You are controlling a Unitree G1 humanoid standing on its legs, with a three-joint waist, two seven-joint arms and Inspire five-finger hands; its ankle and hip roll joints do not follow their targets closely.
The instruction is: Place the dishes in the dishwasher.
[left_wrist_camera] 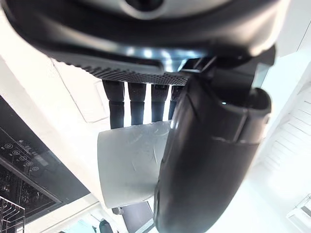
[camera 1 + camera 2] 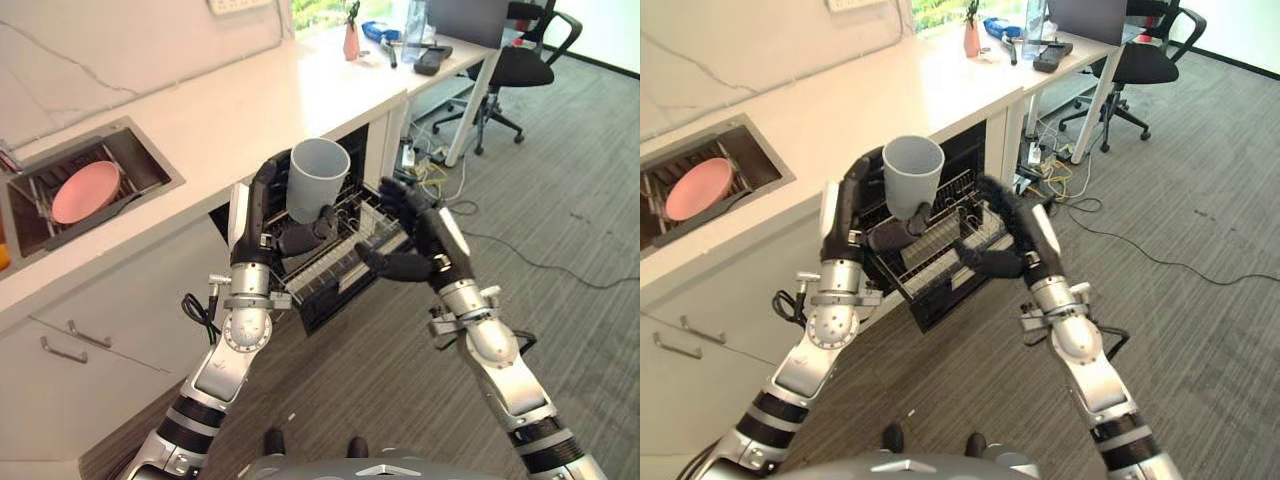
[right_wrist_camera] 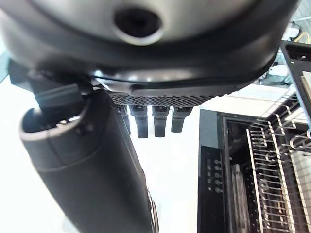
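The right hand point(image 3: 97, 160) hung with its thumb jutting forward and its fingers point(image 3: 142, 121) straight, holding nothing. Beside it stood the open dishwasher point(image 3: 214, 165), its wire rack point(image 3: 272, 160) pulled out.

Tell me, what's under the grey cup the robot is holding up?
Below the grey cup, gripped by the left hand, sits the pulled-out wire dishwasher rack. The rack looks bare where visible; the cup and hand cover part of it.

The pulled-out dishwasher rack point(image 2: 345, 245) is partly covered from above, the grey cup in the left hand held over it. The worktop point(image 2: 230, 110) edge overhangs behind, and the right hand point(image 2: 405, 235) crowds the rack's right side.
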